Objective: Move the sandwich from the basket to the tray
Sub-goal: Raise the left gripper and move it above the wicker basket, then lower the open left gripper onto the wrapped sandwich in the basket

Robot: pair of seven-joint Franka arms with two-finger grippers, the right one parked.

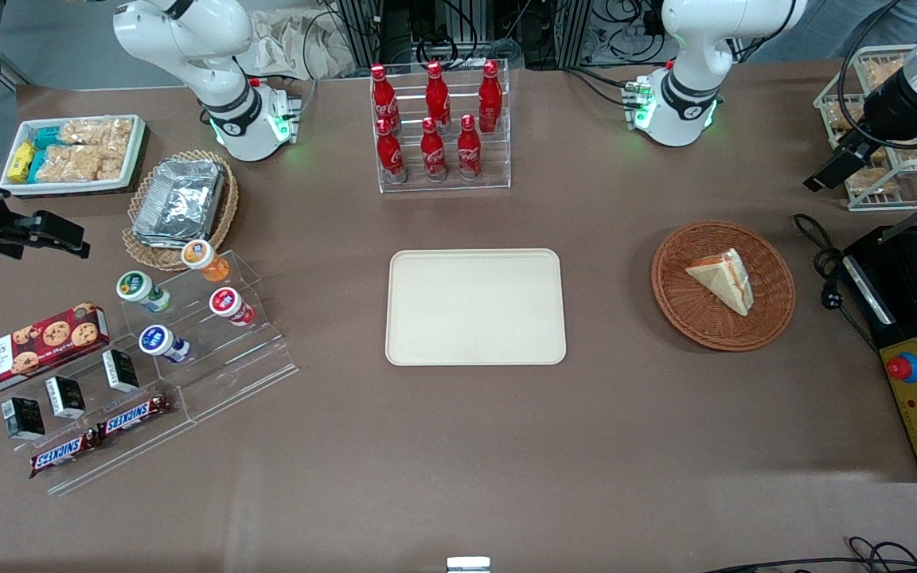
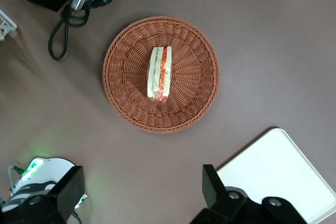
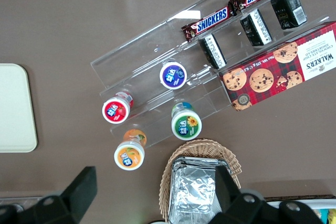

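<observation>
Sandwich [image 1: 723, 278] sits in the middle of the basket [image 1: 769, 314], standing on edge, untouched. Tray [image 1: 475, 307] bare at counter [image 1: 458, 446] centre, well apart from basket. Left gripper [image 2: 142, 195] hovers high above the basket, fingers [image 2: 67, 191] spread wide, holding nothing.

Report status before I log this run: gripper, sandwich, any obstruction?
Gripper open, high above table, clear of basket. Sandwich in basket, untouched. Tray bare, nothing between.
</observation>
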